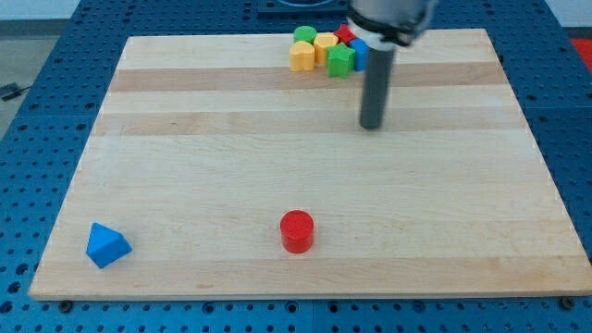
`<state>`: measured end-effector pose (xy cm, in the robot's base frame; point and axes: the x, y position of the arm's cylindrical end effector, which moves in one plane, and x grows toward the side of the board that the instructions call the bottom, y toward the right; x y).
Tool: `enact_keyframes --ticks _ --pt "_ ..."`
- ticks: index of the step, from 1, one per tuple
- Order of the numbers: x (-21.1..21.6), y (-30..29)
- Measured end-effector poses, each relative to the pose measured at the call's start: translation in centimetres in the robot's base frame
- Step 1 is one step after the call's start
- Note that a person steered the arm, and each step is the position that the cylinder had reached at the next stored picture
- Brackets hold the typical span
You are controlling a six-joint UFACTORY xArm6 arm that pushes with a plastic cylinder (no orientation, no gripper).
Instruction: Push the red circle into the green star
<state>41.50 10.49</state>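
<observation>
The red circle (297, 230) sits on the wooden board (185, 166) near the view's bottom, about the middle. The green star (340, 61) is in a cluster of blocks at the view's top. My tip (372, 126) is on the board just below and right of that cluster, far above and to the right of the red circle, touching no block.
The cluster holds a green block (304, 35), two yellow blocks (302, 56) (325, 43), a red block (344, 34) and a blue block (359, 54), partly hidden by the rod. A blue triangle (107, 245) lies at the bottom left corner.
</observation>
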Motion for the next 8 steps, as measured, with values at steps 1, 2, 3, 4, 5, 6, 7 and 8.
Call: enact_keyframes --ticks 1,2,3,4,5,6,7,8 --pt "7.4 3.5" --pt "16.3 3.8" --pt "20.3 0.9" --pt "20.3 -5.4" --pt "19.4 -9.4" --pt "17.2 -11.5" --pt "13.5 -12.9" --pt "14.0 -13.0"
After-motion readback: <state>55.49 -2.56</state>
